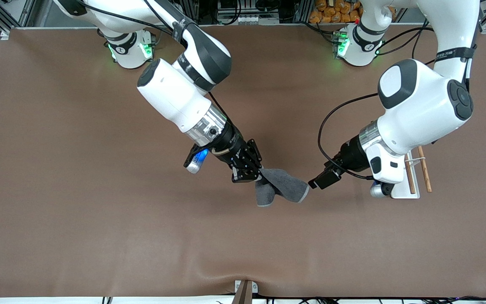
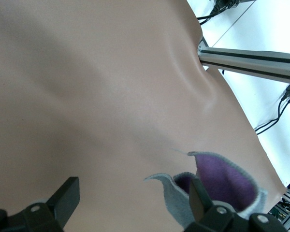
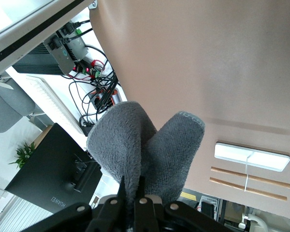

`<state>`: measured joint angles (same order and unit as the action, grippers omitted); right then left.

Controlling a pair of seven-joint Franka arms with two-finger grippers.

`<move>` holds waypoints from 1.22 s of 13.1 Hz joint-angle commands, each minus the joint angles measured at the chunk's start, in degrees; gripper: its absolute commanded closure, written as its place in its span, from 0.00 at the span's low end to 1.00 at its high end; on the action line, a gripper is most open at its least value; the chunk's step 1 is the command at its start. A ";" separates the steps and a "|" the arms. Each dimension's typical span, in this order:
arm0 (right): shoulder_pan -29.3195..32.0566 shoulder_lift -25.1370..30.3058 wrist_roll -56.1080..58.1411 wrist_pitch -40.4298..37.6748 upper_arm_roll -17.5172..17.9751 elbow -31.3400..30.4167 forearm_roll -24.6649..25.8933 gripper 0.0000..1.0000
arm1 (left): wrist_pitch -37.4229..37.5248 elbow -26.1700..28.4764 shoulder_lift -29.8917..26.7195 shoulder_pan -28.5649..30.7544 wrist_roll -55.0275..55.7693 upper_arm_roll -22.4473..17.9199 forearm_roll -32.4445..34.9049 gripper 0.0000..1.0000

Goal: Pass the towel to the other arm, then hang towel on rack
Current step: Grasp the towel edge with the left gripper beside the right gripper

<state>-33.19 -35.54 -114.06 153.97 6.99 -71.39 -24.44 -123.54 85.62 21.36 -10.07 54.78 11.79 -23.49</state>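
Two arms reaching toward each other above the brown table (image 1: 57, 190), meeting over its middle. Coming in from its base at the top of the front view, toward the right arm's end, the right arm angling down with the right gripper (image 1: 255, 174) hanging in the air over the table's middle, jaws pressed together and pinching one corner of the towel (image 1: 281, 188). Drooping from that pinch in two soft grey lobes, the towel hanging above the table between the two grippers, showing its purple face in the left wrist view (image 2: 222, 181) and its grey face in the right wrist view (image 3: 145, 154). Reaching from the left arm's end, the left gripper (image 1: 314, 184) hovering just beside the towel's free edge, jaws spread wide, one finger (image 2: 199, 200) lying close against the cloth without closing on it. Standing on the table under the left arm's wrist, partly hidden by it, the rack (image 1: 414, 181), showing a white base plate, two thin wooden rods and a thin wire joining them.
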 commanded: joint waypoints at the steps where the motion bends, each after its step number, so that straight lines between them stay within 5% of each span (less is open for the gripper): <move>1: -1.79 -1.11 -1.08 0.46 -0.93 0.82 -0.70 1.00 | 0.05 -1.68 0.96 0.67 0.95 0.16 -1.04 0.00; 16: -1.35 -0.85 -0.90 0.37 -1.02 0.99 -0.61 1.00 | -0.30 -1.77 1.93 -0.13 8.06 0.33 -5.61 0.00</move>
<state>-34.27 -36.35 -114.20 154.39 6.34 -71.08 -24.44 -123.72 84.92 23.00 -10.07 61.52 11.95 -28.09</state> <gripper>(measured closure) 0.947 0.000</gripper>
